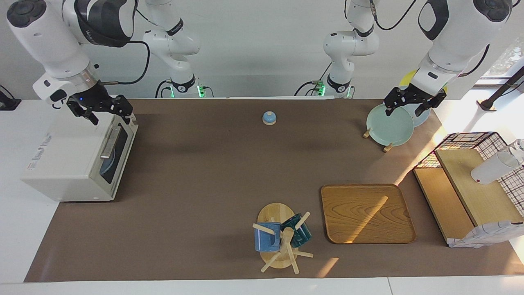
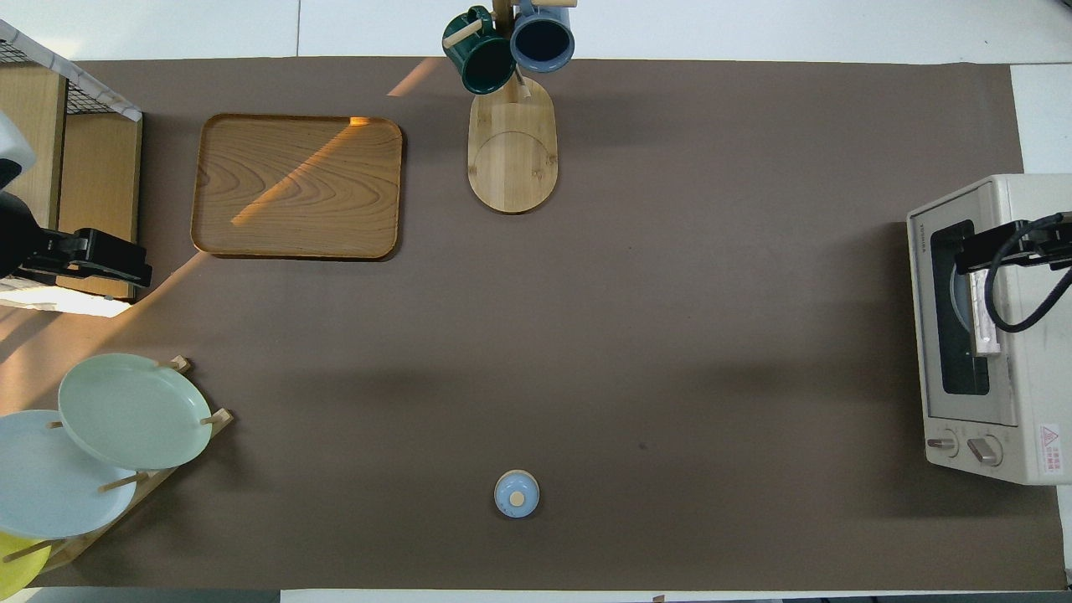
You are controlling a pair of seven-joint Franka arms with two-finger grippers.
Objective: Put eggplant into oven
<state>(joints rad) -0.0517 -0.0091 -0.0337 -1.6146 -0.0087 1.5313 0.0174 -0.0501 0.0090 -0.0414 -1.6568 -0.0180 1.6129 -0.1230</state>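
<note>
Cream-white, the oven sits at the right arm's end of the table with its door shut and a bar handle across the glass; a blue dish shows dimly through the glass, and I cannot tell where the eggplant is, since it shows in neither view. Over the oven's top, at the end nearer the robots, hangs the right gripper, its fingers spread wide with nothing between them. On the brown mat, a small blue bell stands close to the robots near the middle. Far from the robots, a wooden mug tree carries a blue mug and a dark green mug, and just beside it toward the left arm's end lies a wooden tray, bare. Nearer the robots, a pale green plate leans in a wooden rack, and the left gripper waits over it, fingers apart and holding nothing. At the left arm's end stands a wire shelf with wooden boards.
</note>
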